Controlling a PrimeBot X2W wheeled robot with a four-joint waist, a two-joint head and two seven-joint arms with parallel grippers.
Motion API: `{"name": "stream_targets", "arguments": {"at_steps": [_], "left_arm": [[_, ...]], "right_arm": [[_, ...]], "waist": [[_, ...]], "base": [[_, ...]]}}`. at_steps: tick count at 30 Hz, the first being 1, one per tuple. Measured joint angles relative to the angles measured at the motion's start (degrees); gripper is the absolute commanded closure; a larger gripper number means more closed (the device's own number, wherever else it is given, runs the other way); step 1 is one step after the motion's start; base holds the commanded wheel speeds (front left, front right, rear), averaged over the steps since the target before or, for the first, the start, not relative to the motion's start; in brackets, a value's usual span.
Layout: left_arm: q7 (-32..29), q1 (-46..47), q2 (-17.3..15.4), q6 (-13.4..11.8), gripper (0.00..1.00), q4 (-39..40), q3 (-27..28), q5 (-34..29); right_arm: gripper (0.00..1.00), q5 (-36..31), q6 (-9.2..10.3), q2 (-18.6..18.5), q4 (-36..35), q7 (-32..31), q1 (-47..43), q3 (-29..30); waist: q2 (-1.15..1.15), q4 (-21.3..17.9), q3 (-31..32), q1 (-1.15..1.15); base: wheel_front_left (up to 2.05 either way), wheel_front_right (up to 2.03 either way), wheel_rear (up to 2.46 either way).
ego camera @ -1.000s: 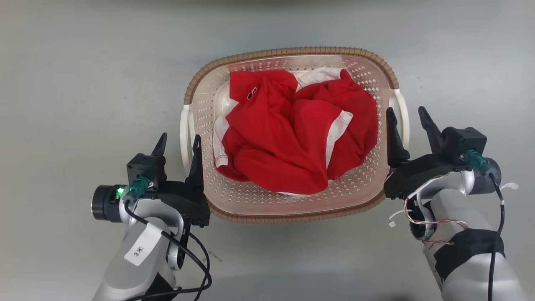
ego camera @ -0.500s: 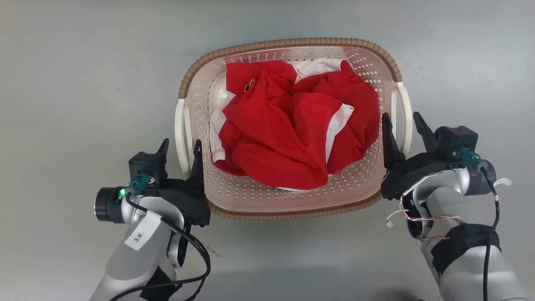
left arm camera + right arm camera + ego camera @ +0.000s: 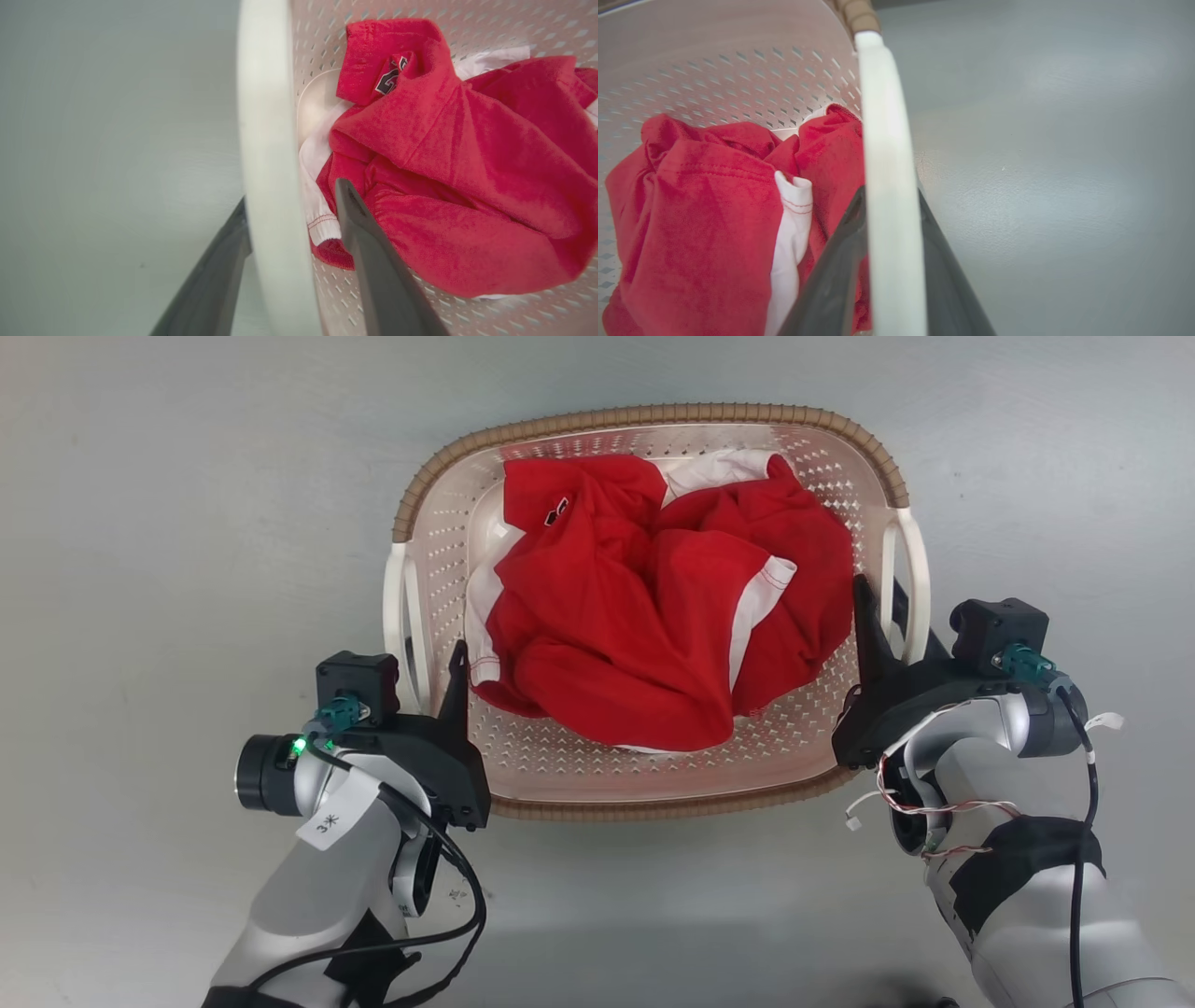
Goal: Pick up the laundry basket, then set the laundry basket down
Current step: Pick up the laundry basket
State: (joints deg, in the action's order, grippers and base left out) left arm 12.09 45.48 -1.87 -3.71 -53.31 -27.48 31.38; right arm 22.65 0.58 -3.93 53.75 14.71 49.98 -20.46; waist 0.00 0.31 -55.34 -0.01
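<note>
At the lower left of the head view you have the left gripper (image 3: 420, 658) astride the basket's white left handle (image 3: 403, 607). Its inner finger (image 3: 457, 672) points up just inside the perforated wall, and the outer finger is hidden behind the wrist module. In the left wrist view the two dark fingers stand apart, one on either side of the white band. You can see a strip of wall and cloth between the inner finger and the handle, so the jaws are spread and not clamped.

The laundry basket (image 3: 653, 414) sits in the middle of your view between the two arms, with grey floor (image 3: 168, 523) all around it. It rests on that floor. A crumpled red and white garment (image 3: 644, 625) fills most of its bottom.

On the right, the right gripper (image 3: 880, 607) has its fingers around the white right handle (image 3: 920, 597). In the right wrist view the fingers stand on either side of the band, still closing on it.
</note>
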Motion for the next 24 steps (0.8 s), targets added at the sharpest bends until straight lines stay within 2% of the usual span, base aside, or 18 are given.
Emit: {"name": "stream_targets", "arguments": {"at_steps": [1,2,12,24], "left_arm": [[-0.27,0.05,-0.01,0.00,0.87,-0.03,-0.55,0.52],[-0.42,0.07,0.01,-0.16,1.00,-0.10,-0.99,0.90],[-0.37,0.16,-0.35,-0.88,1.00,-1.32,-3.70,4.98],[0.20,0.26,-0.40,-1.16,1.00,-3.97,-6.06,7.99]], "right_arm": [[0.92,0.27,0.03,-0.04,0.14,0.00,0.02,-0.42],[1.00,0.63,0.26,-0.07,0.29,0.01,0.02,-0.83],[1.00,4.92,1.75,-0.13,2.05,0.00,-0.02,-4.54],[1.00,9.83,2.54,-0.20,3.46,-0.01,-0.57,-8.51]], "waist": [[0.00,0.02,-0.03,0.00],[0.00,0.02,-0.03,0.00],[0.00,0.07,1.77,0.00],[0.00,0.29,7.25,0.00]], "base": [[0.00,0.00,0.00],[0.00,0.00,0.00],[0.00,0.00,0.00],[0.00,0.00,0.00]]}}
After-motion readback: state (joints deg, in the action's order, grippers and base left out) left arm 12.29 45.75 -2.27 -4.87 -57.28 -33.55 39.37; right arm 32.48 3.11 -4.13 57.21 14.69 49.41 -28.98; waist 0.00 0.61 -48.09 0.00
